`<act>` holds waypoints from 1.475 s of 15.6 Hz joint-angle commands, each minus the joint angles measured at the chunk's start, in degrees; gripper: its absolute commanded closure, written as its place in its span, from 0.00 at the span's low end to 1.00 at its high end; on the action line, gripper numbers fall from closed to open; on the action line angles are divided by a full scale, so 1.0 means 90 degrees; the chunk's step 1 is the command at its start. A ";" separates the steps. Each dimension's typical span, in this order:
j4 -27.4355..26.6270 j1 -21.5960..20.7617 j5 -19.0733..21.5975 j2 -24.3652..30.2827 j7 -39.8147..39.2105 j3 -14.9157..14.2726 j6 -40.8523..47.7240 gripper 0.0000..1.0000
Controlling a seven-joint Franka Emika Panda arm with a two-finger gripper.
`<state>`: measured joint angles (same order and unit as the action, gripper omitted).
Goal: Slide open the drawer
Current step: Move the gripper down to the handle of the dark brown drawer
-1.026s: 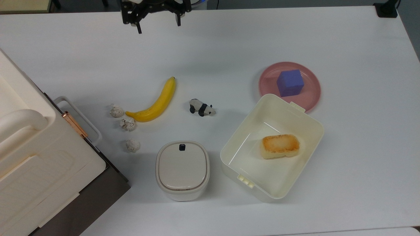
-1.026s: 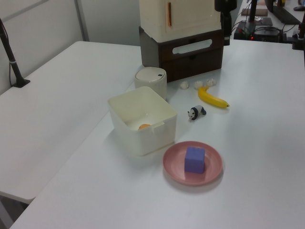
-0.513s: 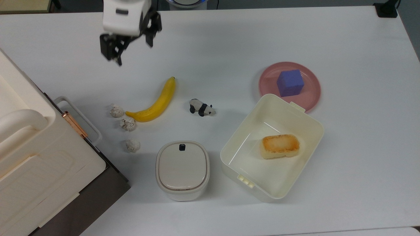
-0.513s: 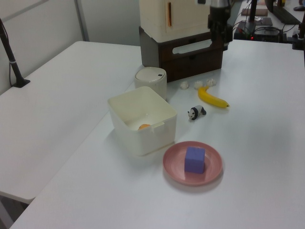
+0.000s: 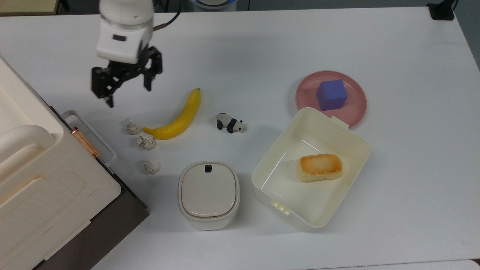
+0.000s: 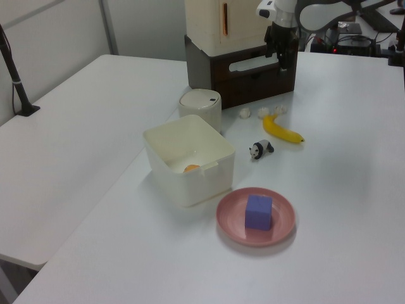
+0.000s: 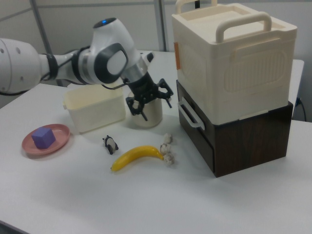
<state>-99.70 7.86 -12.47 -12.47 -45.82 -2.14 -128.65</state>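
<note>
Above the smooth white bench point(image 5: 262, 45), my end effector point(image 5: 127, 88) hangs with black fingers spread wide, near the drawer's point(image 7: 234, 141) dark wood-grain front and white loop handle point(image 5: 92, 135).

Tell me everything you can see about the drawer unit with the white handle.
The drawer is a dark brown, wood-look box sitting on the white table, with a large cream plastic container with carry handles stacked on top. Its front panel carries a white loop handle that sticks out toward the banana. It looks closed, the front flush with the body. Nothing touches the handle; the gripper hangs open above the table near it. Three small crumpled white lumps lie in front.
</note>
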 commanded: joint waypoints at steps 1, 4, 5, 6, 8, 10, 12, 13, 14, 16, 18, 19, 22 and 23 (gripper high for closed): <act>-0.0094 0.0132 -0.0313 -0.0264 0.0295 -0.0026 -0.0850 0.00; 0.0003 0.0172 -0.0527 -0.0576 0.0763 -0.0026 -0.1348 0.00; 0.0052 0.0201 -0.0615 -0.0684 0.0833 -0.0026 -0.1417 0.00; 0.0081 0.0240 -0.0664 -0.0772 0.0843 -0.0026 -0.1447 0.00; 0.0344 0.0289 -0.0665 -0.1006 0.0853 -0.0026 -0.1457 0.00; 0.0511 0.0347 -0.0665 -0.1163 0.0853 -0.0026 -0.1457 0.01; 0.0521 0.0348 -0.0665 -0.1183 0.0853 -0.0026 -0.1467 0.03; 0.0521 0.0357 -0.0655 -0.1173 0.0862 -0.0026 -0.1457 0.03; 0.0521 0.0357 -0.0645 -0.1163 0.0882 -0.0026 -0.1457 0.03; 0.0521 0.0357 -0.0655 -0.1163 0.0941 -0.0026 -0.1457 0.08; 0.0502 0.0338 -0.0626 -0.1154 0.0960 -0.0016 -0.1428 0.28; 0.0472 0.0318 -0.0597 -0.1105 0.0960 -0.0016 -0.1399 0.42; 0.0345 0.0260 -0.0606 -0.1056 0.0951 0.0013 -0.1379 0.57; 0.0345 0.0221 -0.0606 -0.1066 0.0960 0.0014 -0.1379 0.57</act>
<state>-94.78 11.12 -17.15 -22.90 -38.87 -2.17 -141.04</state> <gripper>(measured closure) 0.551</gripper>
